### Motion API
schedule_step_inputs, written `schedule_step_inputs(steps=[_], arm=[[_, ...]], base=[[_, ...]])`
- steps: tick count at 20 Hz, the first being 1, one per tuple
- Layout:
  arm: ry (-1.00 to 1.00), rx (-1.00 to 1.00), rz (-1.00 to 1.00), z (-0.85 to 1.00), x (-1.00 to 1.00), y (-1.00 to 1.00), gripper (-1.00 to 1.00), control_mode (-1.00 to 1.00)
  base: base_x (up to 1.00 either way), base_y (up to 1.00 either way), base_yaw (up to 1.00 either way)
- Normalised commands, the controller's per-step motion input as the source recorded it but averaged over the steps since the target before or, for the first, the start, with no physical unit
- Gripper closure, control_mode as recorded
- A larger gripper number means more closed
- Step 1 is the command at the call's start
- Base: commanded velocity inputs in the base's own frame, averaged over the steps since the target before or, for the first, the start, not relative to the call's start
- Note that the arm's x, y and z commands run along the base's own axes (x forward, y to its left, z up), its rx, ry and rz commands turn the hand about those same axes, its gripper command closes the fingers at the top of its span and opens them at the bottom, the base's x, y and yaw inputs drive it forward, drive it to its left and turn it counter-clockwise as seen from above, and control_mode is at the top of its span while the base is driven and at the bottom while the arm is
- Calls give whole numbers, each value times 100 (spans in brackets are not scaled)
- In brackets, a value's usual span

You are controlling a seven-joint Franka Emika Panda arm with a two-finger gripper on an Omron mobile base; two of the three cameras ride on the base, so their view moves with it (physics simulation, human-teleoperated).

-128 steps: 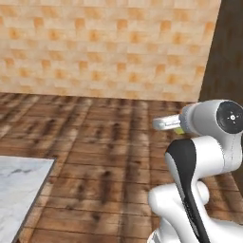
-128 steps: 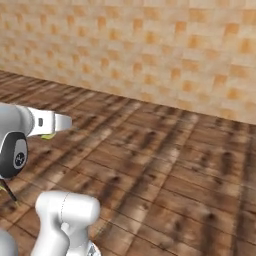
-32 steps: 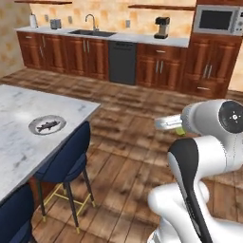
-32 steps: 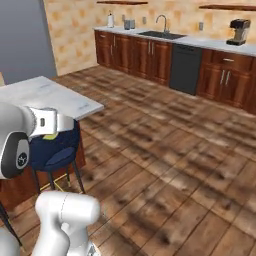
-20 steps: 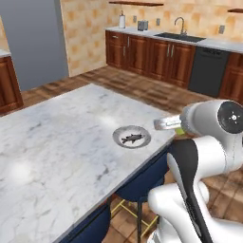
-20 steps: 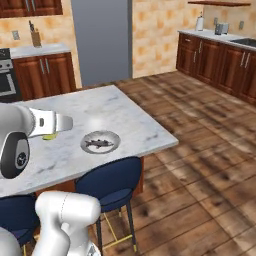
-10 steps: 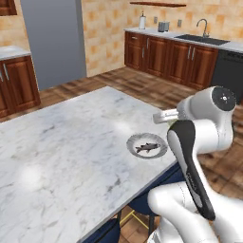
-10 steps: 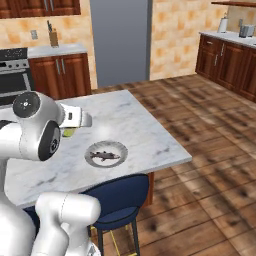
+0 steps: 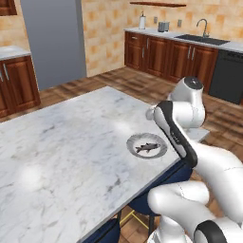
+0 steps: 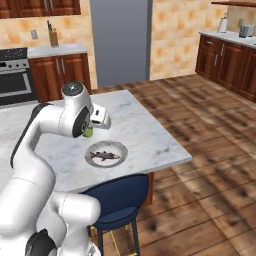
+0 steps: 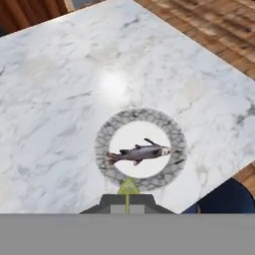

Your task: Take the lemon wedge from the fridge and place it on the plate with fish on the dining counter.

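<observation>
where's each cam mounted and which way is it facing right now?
Left base view: behind the arm's left, facing the dining counter, plate with fish and fridge; arm at lower right.
Right base view: behind its right, same counter, plate and fridge; arm at lower left, gripper above the plate.
Hand view: on the hand, looking down at the plate; shut fingertips hold the lemon wedge.
All three share the plate and counter.

Mostly tucked away

The lemon wedge (image 11: 128,187) pokes out as a tip between the fingertips, the rest hidden. The arm covers the gripper (image 10: 90,132) from the left base camera. The fridge (image 10: 120,40) is cropped overhead.
</observation>
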Motion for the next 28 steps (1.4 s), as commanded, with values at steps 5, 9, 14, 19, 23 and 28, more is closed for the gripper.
schedule_step_inputs(steps=[5, 9, 14, 19, 23, 28], arm=[[12, -22, -8, -94, 90, 31, 100, -100], [5, -7, -3, -57, 71, 2, 100, -100], [6, 2, 0, -30, 65, -15, 100, -100], [14, 3, 0, -41, 77, -14, 100, -100], [11, 0, 0, -57, 53, 0, 100, -100], [2, 0, 0, -46, 18, 0, 100, -100]], base=[[0, 0, 0], [0, 0, 0], [0, 0, 0], [0, 0, 0], [0, 0, 0], [0, 0, 0]])
